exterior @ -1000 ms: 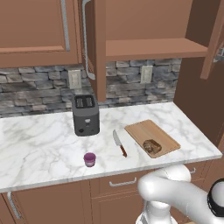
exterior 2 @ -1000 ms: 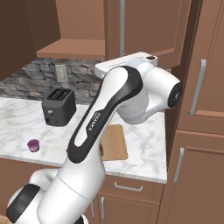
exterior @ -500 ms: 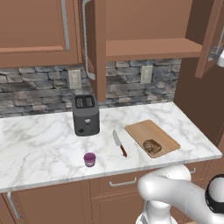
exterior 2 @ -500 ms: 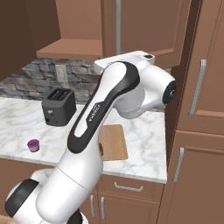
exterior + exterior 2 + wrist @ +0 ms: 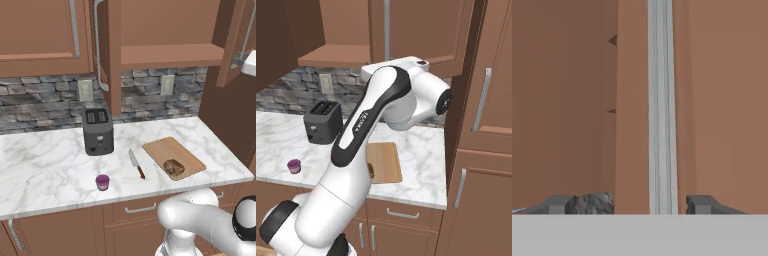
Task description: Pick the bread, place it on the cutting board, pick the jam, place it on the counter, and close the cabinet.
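In the left base view, the bread point(image 5: 173, 166) sits on the cutting board point(image 5: 190, 156), the jam point(image 5: 102, 182) on the counter point(image 5: 40, 160). In the right base view, the cabinet point(image 5: 416, 25) door hangs open. In the hand view, the gripper point(image 5: 626, 204) has 2 tips spread apart around the upright handle point(image 5: 660, 100), not pinching.

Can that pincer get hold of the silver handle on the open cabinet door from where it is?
Probably yes. In the hand view the handle runs straight up between the two fingertips, nothing in between, and the pincer is open around it, not yet clamped.
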